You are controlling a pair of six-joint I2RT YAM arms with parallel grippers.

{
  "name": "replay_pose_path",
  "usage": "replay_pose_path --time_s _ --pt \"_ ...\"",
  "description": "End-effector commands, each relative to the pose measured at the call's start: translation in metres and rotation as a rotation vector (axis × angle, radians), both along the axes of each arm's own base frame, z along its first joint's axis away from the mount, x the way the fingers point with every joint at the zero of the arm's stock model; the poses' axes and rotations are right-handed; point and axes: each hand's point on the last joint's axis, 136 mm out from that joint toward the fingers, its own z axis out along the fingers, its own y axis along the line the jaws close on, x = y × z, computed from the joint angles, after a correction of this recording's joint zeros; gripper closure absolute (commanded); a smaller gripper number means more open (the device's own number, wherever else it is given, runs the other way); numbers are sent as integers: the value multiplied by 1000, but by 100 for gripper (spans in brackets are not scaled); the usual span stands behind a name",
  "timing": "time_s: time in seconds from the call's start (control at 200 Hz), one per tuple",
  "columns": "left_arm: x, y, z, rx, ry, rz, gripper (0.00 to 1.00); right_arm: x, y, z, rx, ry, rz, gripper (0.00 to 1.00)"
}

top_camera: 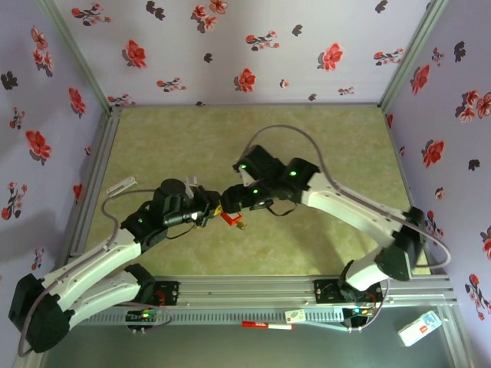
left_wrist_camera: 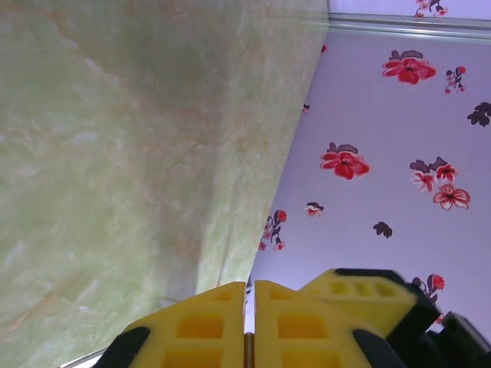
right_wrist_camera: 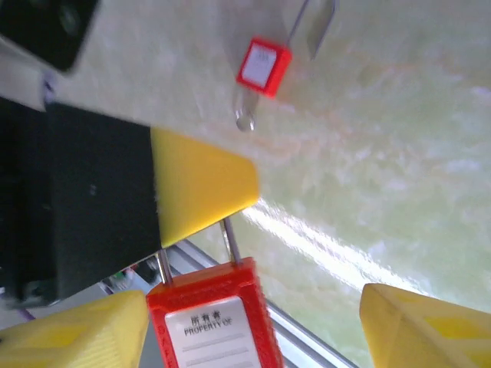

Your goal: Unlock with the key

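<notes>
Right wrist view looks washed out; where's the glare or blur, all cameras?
Right wrist: glare streak across the table, far padlock soft, label on the near padlock sharp. Left wrist: fingers slightly smeared at the edge. Top external: evenly lit.

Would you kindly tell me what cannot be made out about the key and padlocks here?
Key: too small in the top view; the blurred metal bit below the loose padlock in the right wrist view may be it.
Held padlock: right wrist view, body cut by the bottom edge, shackle top behind the left claw's finger.
</notes>
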Motion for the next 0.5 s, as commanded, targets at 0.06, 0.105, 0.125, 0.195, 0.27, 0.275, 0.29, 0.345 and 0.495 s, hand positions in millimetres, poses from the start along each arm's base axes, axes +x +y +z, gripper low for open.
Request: replay_pose_path --time_s 0.06,0.105,0.125,0.195,0.27,0.275,0.29,0.345,0.495 --pt "12 4 12 16 -71 9 100 18 -20 32 117 -105 -137 24" --pt "17 7 14 20 -78 27 100 15 -29 35 108 -144 -128 25" --pt "20 8 16 19 -82 35 100 14 -33 35 100 -163 -121 25" --pt "29 11 23 18 -104 57 100 6 -46 33 66 -221 -81 27" --pt "37 9 32 28 -124 56 100 -2 -53 31 37 -292 -20 30" --pt "37 9 32 29 -125 55 100 -2 -53 31 34 -297 -15 30" --pt "38 8 33 32 -128 49 100 -3 -53 31 27 -316 -2 31" --pt "42 4 37 40 -136 39 100 -8 -52 32 -5 -375 58 33" --pt "48 -3 40 39 -138 28 100 -16 -41 29 -99 -517 200 38"
